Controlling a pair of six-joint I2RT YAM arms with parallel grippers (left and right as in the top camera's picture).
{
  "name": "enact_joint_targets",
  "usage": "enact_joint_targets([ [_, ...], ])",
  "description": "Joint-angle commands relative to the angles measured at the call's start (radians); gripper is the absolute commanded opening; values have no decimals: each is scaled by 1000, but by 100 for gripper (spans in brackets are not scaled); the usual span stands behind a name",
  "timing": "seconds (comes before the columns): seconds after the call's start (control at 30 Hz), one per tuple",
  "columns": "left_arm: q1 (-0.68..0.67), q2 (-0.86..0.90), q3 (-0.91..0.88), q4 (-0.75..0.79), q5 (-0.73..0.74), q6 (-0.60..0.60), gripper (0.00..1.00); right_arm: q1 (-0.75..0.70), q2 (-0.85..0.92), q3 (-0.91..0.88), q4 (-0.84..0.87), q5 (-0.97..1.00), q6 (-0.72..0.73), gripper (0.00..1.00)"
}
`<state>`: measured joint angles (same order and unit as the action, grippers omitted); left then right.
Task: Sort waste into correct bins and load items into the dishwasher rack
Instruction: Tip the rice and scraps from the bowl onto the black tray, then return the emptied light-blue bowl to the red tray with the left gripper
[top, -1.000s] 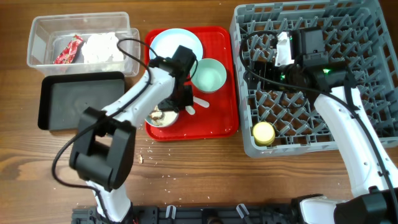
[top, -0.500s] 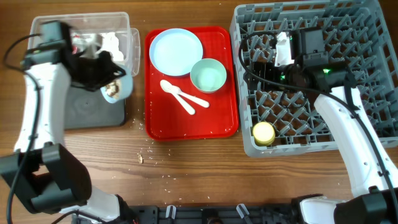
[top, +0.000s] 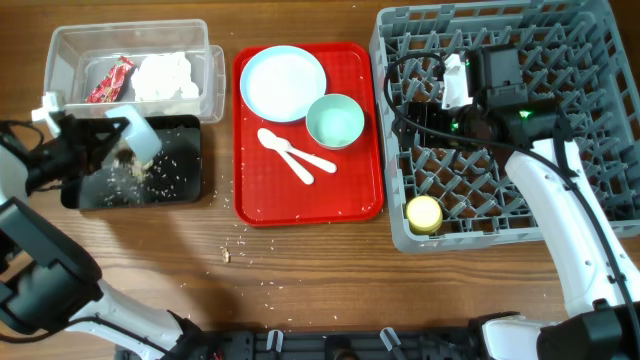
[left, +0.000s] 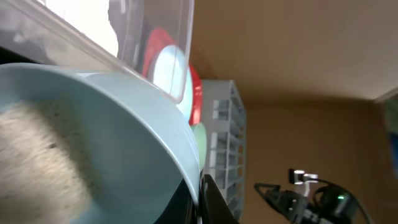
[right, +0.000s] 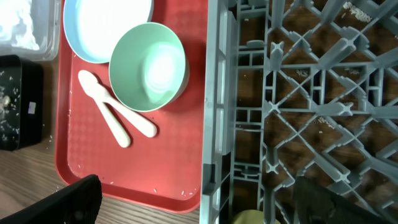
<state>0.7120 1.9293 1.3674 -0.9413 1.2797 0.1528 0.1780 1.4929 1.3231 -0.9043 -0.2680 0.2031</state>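
Observation:
My left gripper (top: 120, 142) is shut on the rim of a pale blue bowl (top: 140, 138), tipped over the shallow black tray (top: 196, 196). Beige scraps still sit inside the bowl (left: 37, 149). Rice-like crumbs (top: 140, 172) lie scattered in the black tray. The clear tub (top: 60, 45) holds the white napkin (top: 165, 75) and red wrapper (top: 108, 80). My right gripper (top: 455, 80) hangs open and empty over the grey rack (top: 600, 150), its fingers straddling the rack's left edge (right: 205, 202). A yellow cup (top: 424, 213) stands in the rack's front left corner.
The red serving tray (top: 360, 200) holds the pale blue plate (top: 285, 80), a mint bowl (top: 335, 120) and two white spoons. These also show in the right wrist view, mint bowl (right: 149, 65). A few crumbs (top: 228, 255) lie on the wooden table.
My left arm carried the bowl from the red tray to the far left and tipped it over the black tray, where crumbs now lie. The right arm has not moved.

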Motion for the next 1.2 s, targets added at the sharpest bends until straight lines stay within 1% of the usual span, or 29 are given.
enact_joint_targets([
  [0.0, 40, 67, -9, 7, 183, 23, 4, 1, 0, 14, -1, 12, -19, 100],
  [0.03, 49, 79, -9, 7, 227, 23, 4, 1, 0, 14, -2, 12, -19, 100],
  [0.13, 61, 82, -9, 5, 297, 12, 4, 2, 0, 14, -1, 12, -19, 100],
  [0.23, 69, 82, -9, 7, 297, -55, 4, 1, 0, 14, -1, 12, -19, 100],
  [0.27, 70, 82, -9, 12, 297, -60, 4, 2, 0, 14, -1, 12, -19, 100],
  [0.3, 72, 82, -9, 49, 297, -88, 4, 2, 0, 14, 0, 12, -19, 100],
  [0.37, 73, 81, -8, 87, 297, -235, 4, 1, 0, 14, 2, 12, -20, 100],
  [0.4, 73, 81, -8, 122, 297, -248, 4, 2, 0, 14, 3, 12, -20, 100],
  [0.57, 69, 77, -8, 112, 297, -265, 4, 2, 0, 14, 8, 12, -19, 100],
  [0.6, 72, 80, -8, 261, 222, -312, 4, 2, 0, 14, 11, 12, -19, 100],
  [0.63, 72, 82, -8, 286, 187, -456, 4, 2, 0, 14, 14, 12, -20, 100],
  [0.67, 66, 78, -8, 274, 294, -489, 4, 1, 0, 14, 13, 12, -19, 100],
  [0.7, 52, 66, -7, 233, 298, -501, 4, 1, 0, 14, 13, 12, -19, 100],
  [0.73, 41, 57, -7, 232, 297, -489, 4, 1, 0, 14, 13, 12, -19, 100],
  [0.77, 16, 45, -7, 262, 287, -464, 4, 1, 0, 14, 15, 12, -20, 100],
  [0.87, -17, 43, -7, 275, 298, -505, 4, 1, 0, 14, 19, 12, -29, 100],
  [1.0, -75, -12, -7, 249, 297, -509, 4, 2, 0, 14, 21, 12, -40, 100],
  [1.07, -125, -105, -7, 248, 247, -505, 4, 2, 0, 14, 23, 12, -44, 100],
  [1.1, -161, -154, -7, 232, 174, -505, 4, 2, 0, 14, 24, 12, -44, 100],
  [1.17, -282, -251, -7, 188, -60, -505, 4, 2, 0, 14, 31, 12, -45, 100],
])
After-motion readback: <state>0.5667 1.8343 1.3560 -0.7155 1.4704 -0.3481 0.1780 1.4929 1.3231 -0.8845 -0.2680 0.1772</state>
